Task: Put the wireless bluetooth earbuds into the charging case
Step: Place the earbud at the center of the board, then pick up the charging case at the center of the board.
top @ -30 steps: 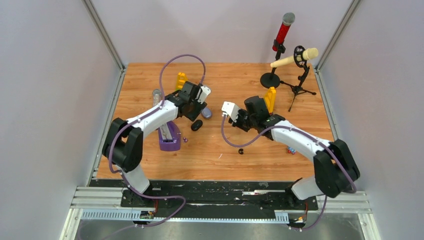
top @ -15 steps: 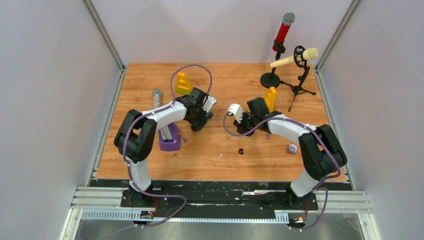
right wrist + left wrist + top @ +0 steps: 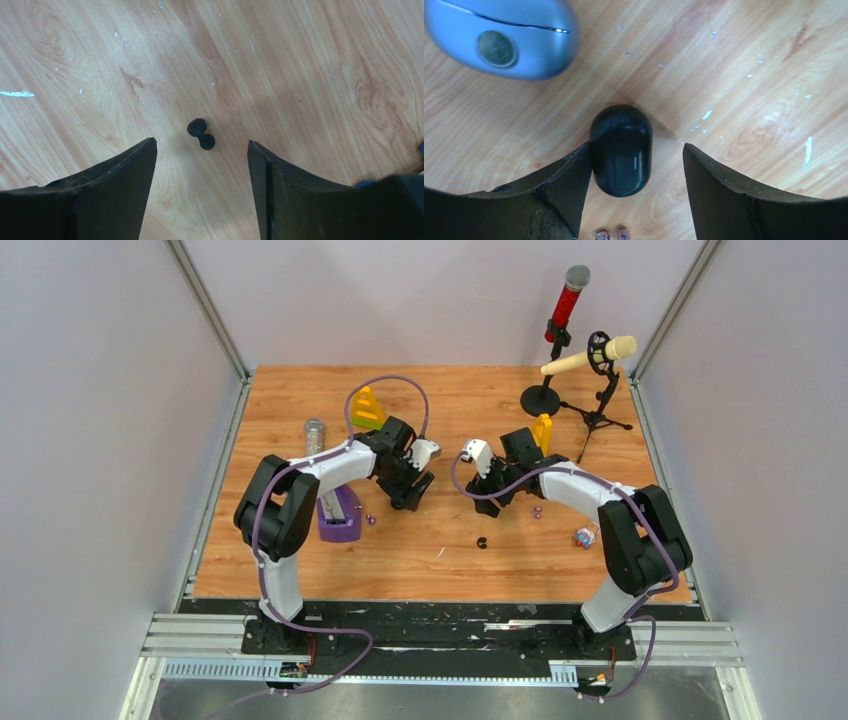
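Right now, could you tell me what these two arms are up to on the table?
Both look lined up for a pickup. The left gripper is open around a closed black case lying on the wooden table, one finger against its side, with a blue-grey case beyond. The right gripper is open over a black earbud, which lies untouched between its fingers. Nothing is held yet.

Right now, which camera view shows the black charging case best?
The left wrist view: the black charging case lies whole inside the open left gripper. In the top view it cannot be made out under that gripper; the right wrist view does not show it.
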